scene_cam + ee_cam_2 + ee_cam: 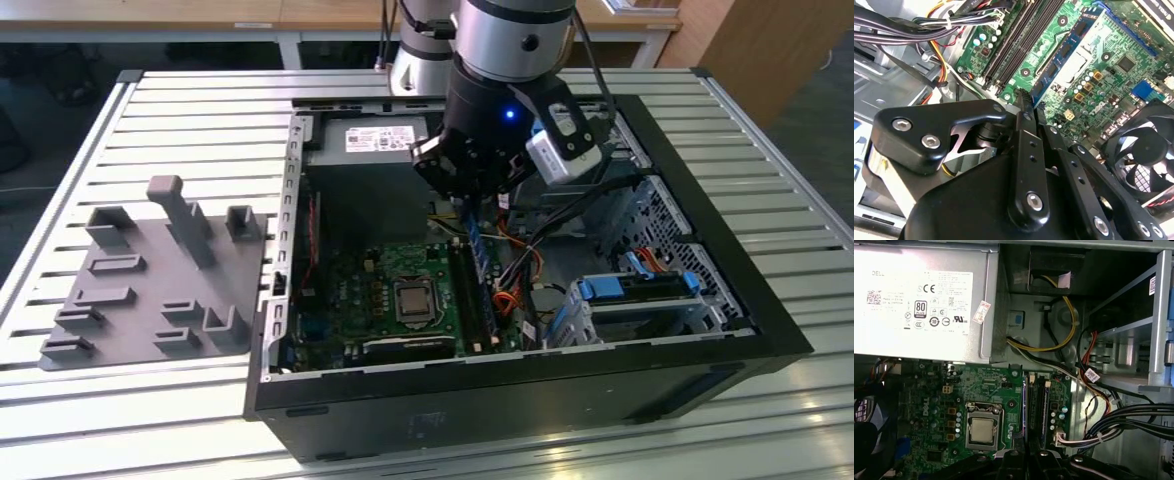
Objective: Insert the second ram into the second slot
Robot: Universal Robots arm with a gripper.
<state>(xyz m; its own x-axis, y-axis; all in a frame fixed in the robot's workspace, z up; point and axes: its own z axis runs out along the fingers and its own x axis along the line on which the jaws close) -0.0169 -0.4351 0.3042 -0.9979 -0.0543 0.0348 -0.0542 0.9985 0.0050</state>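
Black case with green motherboard; second ram in gripper.

The second ram is a thin, long, dark blue circuit strip carrying a row of dark chips. One end is clamped between my jaws, and the rest extends straight out beyond my fingertips. It sits just beside the long black memory slots, roughly parallel to them.
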